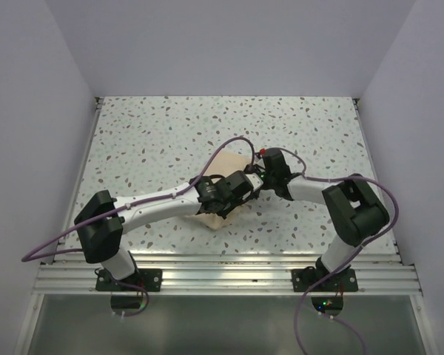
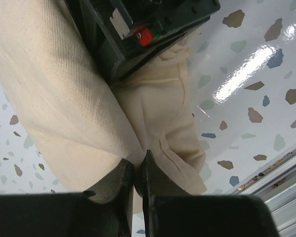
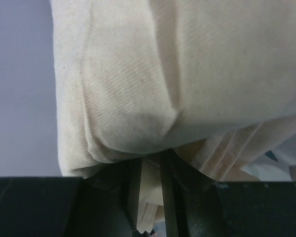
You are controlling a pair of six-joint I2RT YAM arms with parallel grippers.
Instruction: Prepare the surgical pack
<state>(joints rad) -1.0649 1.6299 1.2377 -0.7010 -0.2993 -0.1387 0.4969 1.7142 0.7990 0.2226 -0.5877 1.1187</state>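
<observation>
The surgical pack (image 1: 231, 160) is a beige-tan wrapped bundle at the middle of the speckled table, mostly covered by both grippers in the top view. My left gripper (image 1: 246, 185) reaches in from the left. In the left wrist view it (image 2: 136, 170) is shut on a fold of the pack (image 2: 54, 98). My right gripper (image 1: 265, 171) comes in from the right, and its black body (image 2: 138, 29) rests against the pack. In the right wrist view it (image 3: 150, 185) is part open around a fold of wrap under the bulging pack (image 3: 163, 74).
The speckled table (image 1: 155, 133) is bounded by white walls at the left, back and right. An aluminium rail (image 1: 222, 275) runs along the near edge, where both arm bases stand. The two grippers sit very close together over the pack.
</observation>
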